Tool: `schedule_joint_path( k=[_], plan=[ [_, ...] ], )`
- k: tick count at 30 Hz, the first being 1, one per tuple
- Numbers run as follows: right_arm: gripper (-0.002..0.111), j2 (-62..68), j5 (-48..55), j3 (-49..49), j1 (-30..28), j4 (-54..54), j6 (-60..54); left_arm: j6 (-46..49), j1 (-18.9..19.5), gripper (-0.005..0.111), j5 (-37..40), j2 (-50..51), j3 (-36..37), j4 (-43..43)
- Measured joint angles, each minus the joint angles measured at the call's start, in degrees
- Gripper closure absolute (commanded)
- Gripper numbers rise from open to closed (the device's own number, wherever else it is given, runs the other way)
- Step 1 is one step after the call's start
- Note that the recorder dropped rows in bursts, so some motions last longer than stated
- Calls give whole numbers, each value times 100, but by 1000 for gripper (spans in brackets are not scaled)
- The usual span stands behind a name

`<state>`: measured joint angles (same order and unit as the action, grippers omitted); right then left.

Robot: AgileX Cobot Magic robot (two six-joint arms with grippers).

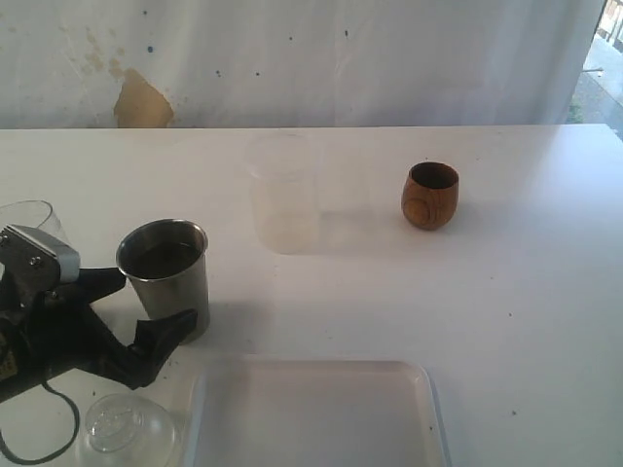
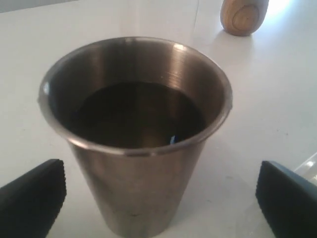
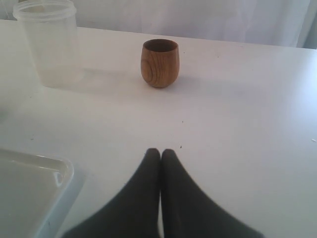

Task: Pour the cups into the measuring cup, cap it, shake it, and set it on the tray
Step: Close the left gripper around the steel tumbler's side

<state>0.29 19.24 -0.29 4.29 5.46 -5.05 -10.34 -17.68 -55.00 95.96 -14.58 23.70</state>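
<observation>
A: Left fingers [image 2: 34,196] spread wide, 1 on each side of the steel tumbler [image 2: 136,148], not touching it yet.
B: The tumbler stands upright on the table [image 1: 487,292] with dark liquid inside. Its axis is vertical, so I'd call for a level side squeeze.
A: Right fingers [image 3: 148,193] pressed together, empty. The wooden cup [image 3: 159,63] sits well ahead of them, near the measuring cup [image 3: 49,44].

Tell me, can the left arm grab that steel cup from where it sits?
Probably yes: the left tool is open and straddles the steel tumbler, one jaw on each side, with nothing else in between.
</observation>
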Motion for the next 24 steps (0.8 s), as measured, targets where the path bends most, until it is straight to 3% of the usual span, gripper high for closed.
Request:
schedule_joint_path(
  k=[24],
  plan=[
    [108,0,0,0,0,0,0,-11,0,1,48,61,-248,288]
  ],
)
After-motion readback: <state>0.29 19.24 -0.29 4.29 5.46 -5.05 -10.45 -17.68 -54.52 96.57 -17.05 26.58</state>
